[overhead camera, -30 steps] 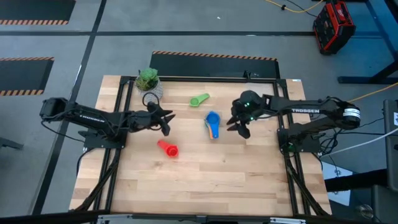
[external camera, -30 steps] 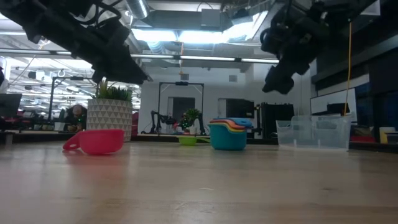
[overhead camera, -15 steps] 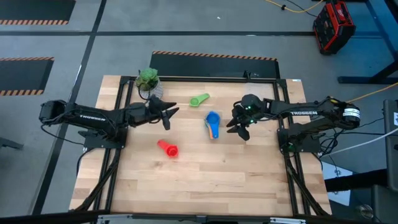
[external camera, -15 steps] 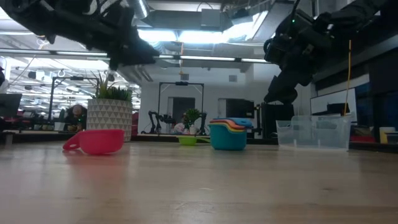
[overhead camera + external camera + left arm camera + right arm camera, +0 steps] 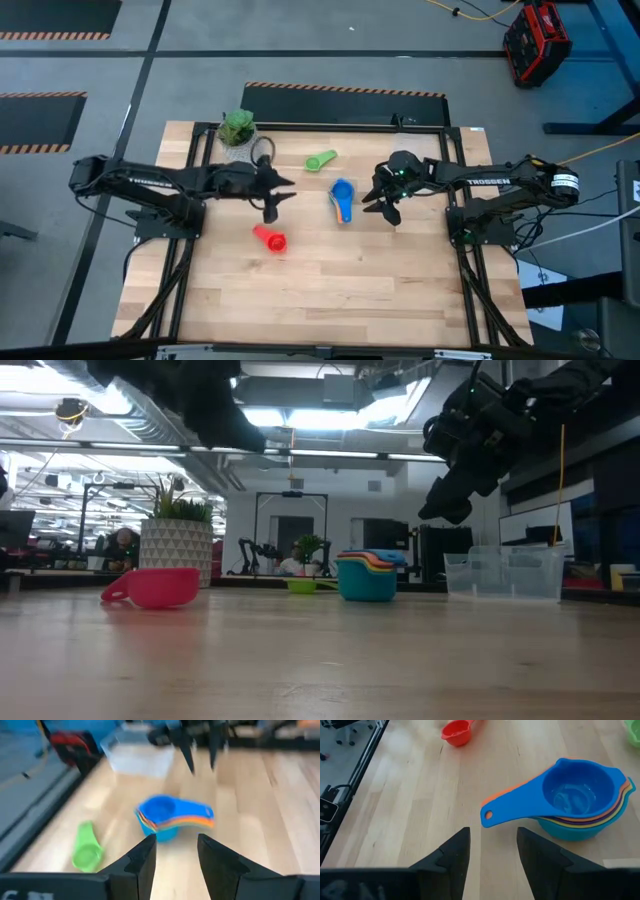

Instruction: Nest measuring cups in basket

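Observation:
A stack of nested measuring cups, blue on top (image 5: 342, 198), stands at mid-table; it also shows in the right wrist view (image 5: 580, 800), the left wrist view (image 5: 162, 817) and the low view (image 5: 367, 575). A green cup (image 5: 320, 160) lies farther back and a red cup (image 5: 270, 238) nearer the front. The clear basket (image 5: 505, 572) stands at the far right and also shows in the left wrist view (image 5: 137, 757). My left gripper (image 5: 277, 200) is open and empty, above the table left of the stack. My right gripper (image 5: 386, 207) is open and empty, just right of the stack.
A green plant in a white pot (image 5: 238, 128) stands at the far left, behind my left arm. Bare wood lies across the near half of the table (image 5: 330, 290).
My left gripper has gone a little toward the table's right edge, toward the stack, and has risen. My right gripper has sunk slightly beside the stack. The cups have not moved.

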You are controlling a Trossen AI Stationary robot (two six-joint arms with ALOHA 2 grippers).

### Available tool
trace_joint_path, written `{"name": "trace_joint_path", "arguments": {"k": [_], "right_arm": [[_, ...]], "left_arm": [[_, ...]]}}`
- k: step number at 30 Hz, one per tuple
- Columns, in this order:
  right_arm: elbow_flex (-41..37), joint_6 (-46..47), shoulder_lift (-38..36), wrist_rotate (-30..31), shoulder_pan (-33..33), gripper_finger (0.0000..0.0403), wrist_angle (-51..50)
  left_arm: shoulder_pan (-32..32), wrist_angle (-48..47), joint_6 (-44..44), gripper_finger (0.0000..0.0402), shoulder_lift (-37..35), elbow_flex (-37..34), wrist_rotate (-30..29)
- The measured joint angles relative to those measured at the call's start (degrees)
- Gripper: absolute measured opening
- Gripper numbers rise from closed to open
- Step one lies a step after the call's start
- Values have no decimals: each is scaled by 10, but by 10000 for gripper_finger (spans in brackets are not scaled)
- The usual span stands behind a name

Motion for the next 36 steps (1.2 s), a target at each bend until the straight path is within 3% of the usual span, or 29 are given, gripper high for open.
{"name": "trace_joint_path", "arguments": {"k": [3, 12, 22, 36], "right_arm": [[0, -1, 0, 0, 0, 168, 0], [0, -2, 0, 0, 0, 168, -1], [0, -2, 0, 0, 0, 168, -2], [0, -1, 0, 0, 0, 168, -2]], "left_arm": [[-12, -54, -6, 138, 21, 13, 22], [-48, -96, -65, 138, 95, 14, 129], [-62, -145, -110, 137, 167, 14, 134], [-62, -177, -127, 137, 206, 13, 133]]}}
